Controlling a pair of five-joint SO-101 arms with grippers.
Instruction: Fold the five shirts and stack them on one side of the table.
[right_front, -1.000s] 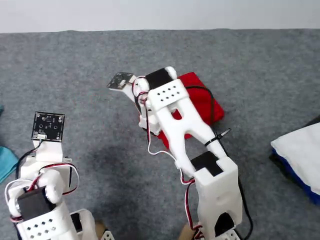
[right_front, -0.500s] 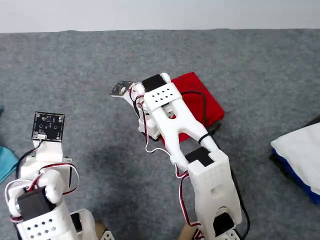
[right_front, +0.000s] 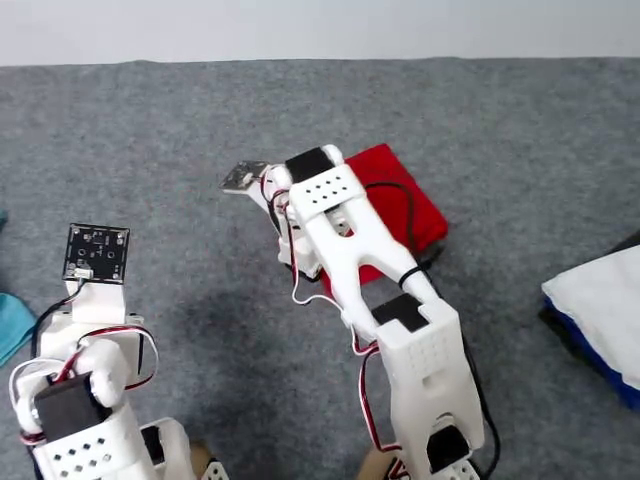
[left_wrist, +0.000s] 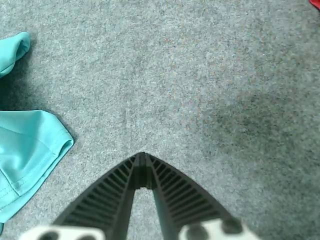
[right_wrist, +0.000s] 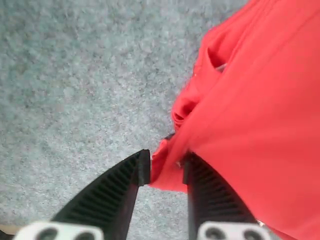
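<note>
Currently right gripper (right_wrist: 165, 169) is closing on only thin corner of red shirt (right_wrist: 250, 95); likely slips or fold unravels on drag. Left gripper (left_wrist: 143, 162) closed, empty, near left.

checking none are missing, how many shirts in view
5: folded red cloth shirt at the right gripper, teal shirt far left, white shirt atop blue shirt far right. A fifth, black, shows under the blue one.

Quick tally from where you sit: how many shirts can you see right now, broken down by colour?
red shirt: 1
teal shirt: 1 (its two patches counted as one)
white shirt: 1
blue shirt: 1, under the white one
black shirt: 1, just an edge at the bottom of that pile
Total: 5
</note>
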